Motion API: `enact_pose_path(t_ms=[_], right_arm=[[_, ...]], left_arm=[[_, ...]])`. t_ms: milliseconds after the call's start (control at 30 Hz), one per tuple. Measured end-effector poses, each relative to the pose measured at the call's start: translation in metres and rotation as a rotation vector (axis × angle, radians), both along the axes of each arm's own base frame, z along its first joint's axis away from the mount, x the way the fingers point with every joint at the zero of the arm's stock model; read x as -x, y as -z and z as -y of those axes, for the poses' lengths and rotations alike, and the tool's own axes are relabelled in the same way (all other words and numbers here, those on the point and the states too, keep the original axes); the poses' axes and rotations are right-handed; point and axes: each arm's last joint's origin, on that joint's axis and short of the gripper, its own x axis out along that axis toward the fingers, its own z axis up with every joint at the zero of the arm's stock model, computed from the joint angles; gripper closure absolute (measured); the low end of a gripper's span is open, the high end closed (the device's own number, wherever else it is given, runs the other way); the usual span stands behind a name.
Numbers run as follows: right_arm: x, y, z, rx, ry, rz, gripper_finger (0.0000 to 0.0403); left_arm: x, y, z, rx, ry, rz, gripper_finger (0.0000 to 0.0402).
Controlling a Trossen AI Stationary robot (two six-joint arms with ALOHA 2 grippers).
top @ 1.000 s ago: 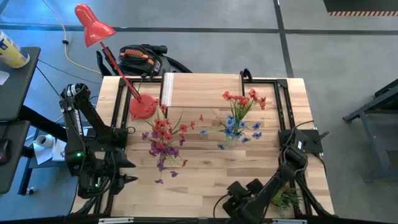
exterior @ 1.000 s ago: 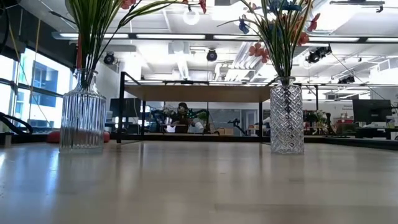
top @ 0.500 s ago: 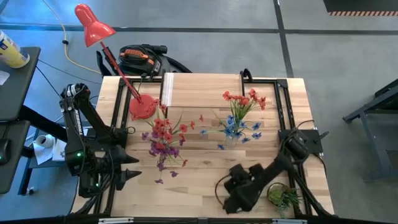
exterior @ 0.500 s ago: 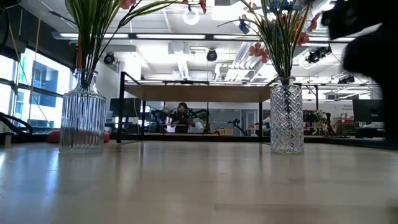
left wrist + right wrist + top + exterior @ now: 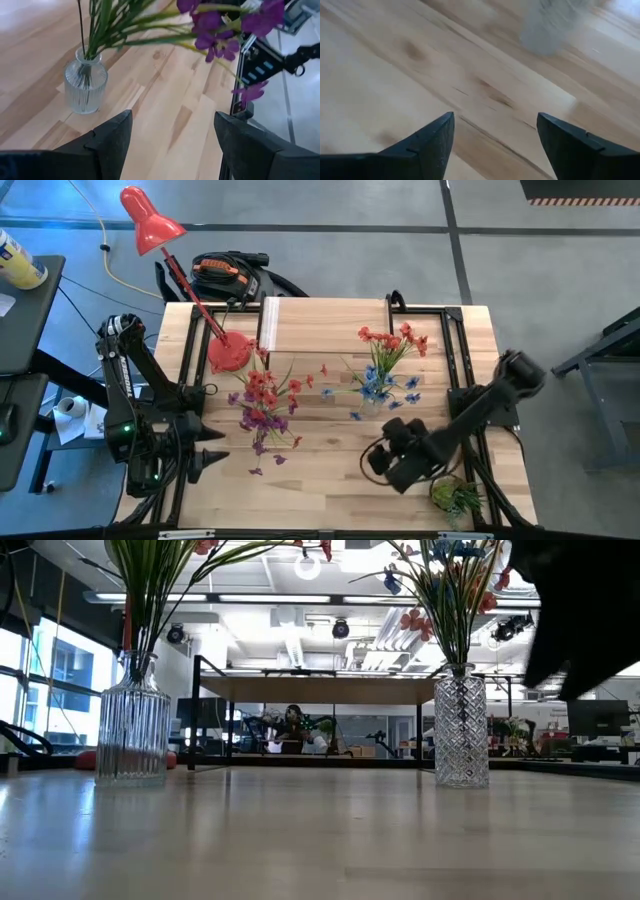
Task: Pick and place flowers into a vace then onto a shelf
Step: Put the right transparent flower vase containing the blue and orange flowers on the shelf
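Right pincer (image 5: 384, 463) hangs spread and empty over my table (image 5: 320, 480), near the right flowers (image 5: 385, 365); left pincer (image 5: 205, 458) waits spread.

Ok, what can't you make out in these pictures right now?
- Right wrist view: a pale, smeared shape, too blurred to identify.
- Low view: flowers cut off by the top edge; a dark arm hides the upper right.
- High view: vases hidden beneath their flowers.
- Left wrist view: purple blossoms cropped at top.
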Motion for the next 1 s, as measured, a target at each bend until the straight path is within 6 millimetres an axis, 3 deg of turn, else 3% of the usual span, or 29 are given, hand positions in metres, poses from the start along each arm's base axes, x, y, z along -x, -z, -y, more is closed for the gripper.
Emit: enact_pose_path(t_ms=[100,333,633,800,1000], right_arm=[[0.012,0.001,0.010,-0.021,-0.042,0.120,0.0138],[0.047,0.021,0.028,-0.051,-0.093,0.143,0.0141],[0.042,0.031,0.028,-0.394,-0.080,0.110,0.0141],[0.039,0.027,0.024,-0.265,-0.197,0.197,0.0141],[0.054,0.035,0.039,-0.033,-0.169,0.066,0.0141]], left_arm=[[0.000,-0.001,-0.001,0.002,-0.024,0.033,0.0085],[0.000,-0.001,-0.003,-0.016,-0.046,0.069,0.0085],[0.000,-0.002,-0.003,0.026,-0.075,0.086,0.0085],[0.000,-0.002,-0.003,0.033,-0.080,0.090,0.0085],[-0.001,-0.003,-0.003,0.045,-0.099,0.124,0.0085]])
